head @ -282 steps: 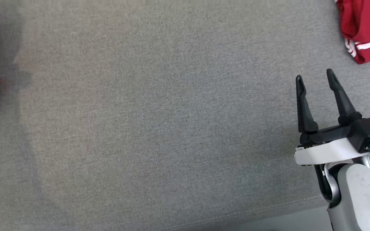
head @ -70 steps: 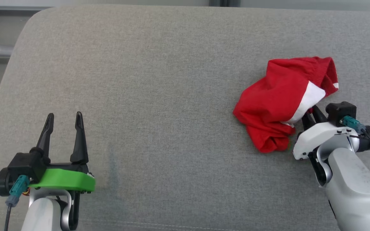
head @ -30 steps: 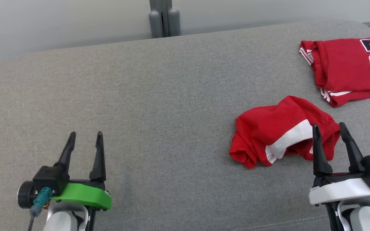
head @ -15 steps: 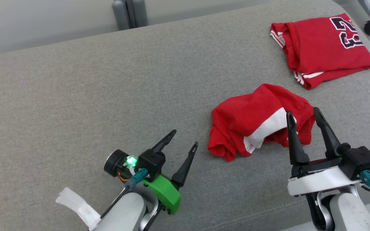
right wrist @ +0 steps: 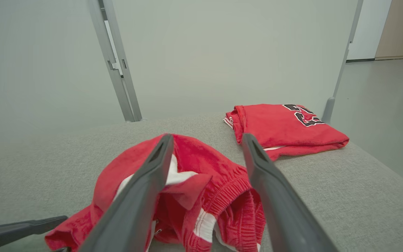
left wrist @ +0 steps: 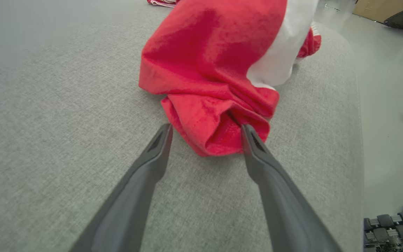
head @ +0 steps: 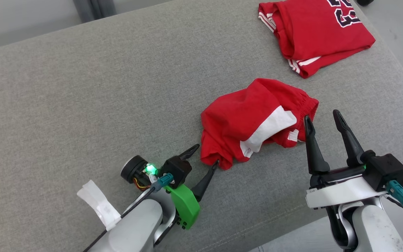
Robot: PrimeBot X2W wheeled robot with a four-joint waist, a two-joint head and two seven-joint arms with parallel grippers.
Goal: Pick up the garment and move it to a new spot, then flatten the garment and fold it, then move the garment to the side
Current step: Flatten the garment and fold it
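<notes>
Well, my left pincer [head: 207, 154] stood wide open, the crumpled red garment [head: 243, 119] touching one fingertip. My right pincer [head: 321, 115] was open too, just beside its waistband, holding nothing.

Indoor test lab: plain pale partition wall [right wrist: 222, 52] with metal post [right wrist: 117, 70], smooth grey floor [right wrist: 380, 105], grey fabric-padded surface [head: 82, 87] as work area.

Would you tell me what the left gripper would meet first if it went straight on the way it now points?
The crumpled red garment: its bunched near corner lies between the fingers of the open left gripper, one tip seemingly touching a fold.
</notes>
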